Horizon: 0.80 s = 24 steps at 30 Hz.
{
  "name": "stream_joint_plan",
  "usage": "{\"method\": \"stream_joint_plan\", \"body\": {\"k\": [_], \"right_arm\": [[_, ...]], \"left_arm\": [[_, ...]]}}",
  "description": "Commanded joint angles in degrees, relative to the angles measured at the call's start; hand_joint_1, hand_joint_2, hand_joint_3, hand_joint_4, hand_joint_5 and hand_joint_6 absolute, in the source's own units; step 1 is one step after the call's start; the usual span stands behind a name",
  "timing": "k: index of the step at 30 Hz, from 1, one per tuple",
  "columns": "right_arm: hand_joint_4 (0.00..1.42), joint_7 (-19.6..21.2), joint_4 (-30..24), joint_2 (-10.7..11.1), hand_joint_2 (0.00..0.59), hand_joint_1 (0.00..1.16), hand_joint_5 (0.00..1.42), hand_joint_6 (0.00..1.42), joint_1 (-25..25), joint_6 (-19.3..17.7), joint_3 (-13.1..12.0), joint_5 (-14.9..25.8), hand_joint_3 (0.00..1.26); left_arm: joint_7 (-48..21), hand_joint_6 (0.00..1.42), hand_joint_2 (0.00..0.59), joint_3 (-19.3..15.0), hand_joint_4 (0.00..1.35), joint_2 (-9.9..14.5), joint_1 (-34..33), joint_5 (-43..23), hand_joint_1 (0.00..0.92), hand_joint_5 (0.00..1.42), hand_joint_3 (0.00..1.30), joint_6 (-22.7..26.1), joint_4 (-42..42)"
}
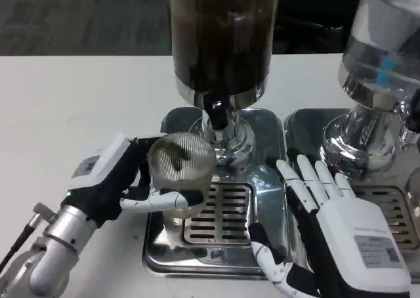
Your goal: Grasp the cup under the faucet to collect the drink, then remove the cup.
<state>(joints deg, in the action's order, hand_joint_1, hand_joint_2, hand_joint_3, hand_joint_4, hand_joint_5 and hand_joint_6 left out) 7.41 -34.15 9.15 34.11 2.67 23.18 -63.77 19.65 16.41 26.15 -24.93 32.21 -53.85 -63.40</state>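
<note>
A clear ribbed glass cup (179, 167) stands over the left part of the metal drip tray (223, 258), just left of and below the black faucet (217, 114) of the dark drink dispenser (220, 35). My left hand (121, 180) grips the cup from the left, with fingers wrapped around its front. The cup's rim sits slightly left of the spout. My right hand (328, 226) hovers open mostly to the right of the tray, fingers spread and pointing toward the dispenser base, holding nothing.
A second dispenser (380, 48) with clear liquid stands at the right on its own drip tray (394, 199). The slotted grille (223, 212) lies in the tray's middle. White tabletop (65, 107) stretches to the left.
</note>
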Motion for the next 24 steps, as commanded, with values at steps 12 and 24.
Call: {"method": "stream_joint_plan", "body": {"k": [12,24], "right_arm": [[0.00,1.4,-1.1,-1.4,0.444,0.39,0.00,0.00,1.3,0.3,0.0,-0.9,0.11],[0.00,1.8,-0.8,-2.2,0.444,0.39,0.00,0.00,1.8,0.3,0.3,-0.7,0.11]], "left_arm": [[-0.6,1.33,0.015,4.6,0.88,-2.2,-3.9,3.0,0.351,1.07,0.77,1.4,-1.3],[-3.6,1.00,0.050,7.4,0.68,-1.8,-4.3,3.3,0.185,0.83,0.65,1.5,-1.3]]}}
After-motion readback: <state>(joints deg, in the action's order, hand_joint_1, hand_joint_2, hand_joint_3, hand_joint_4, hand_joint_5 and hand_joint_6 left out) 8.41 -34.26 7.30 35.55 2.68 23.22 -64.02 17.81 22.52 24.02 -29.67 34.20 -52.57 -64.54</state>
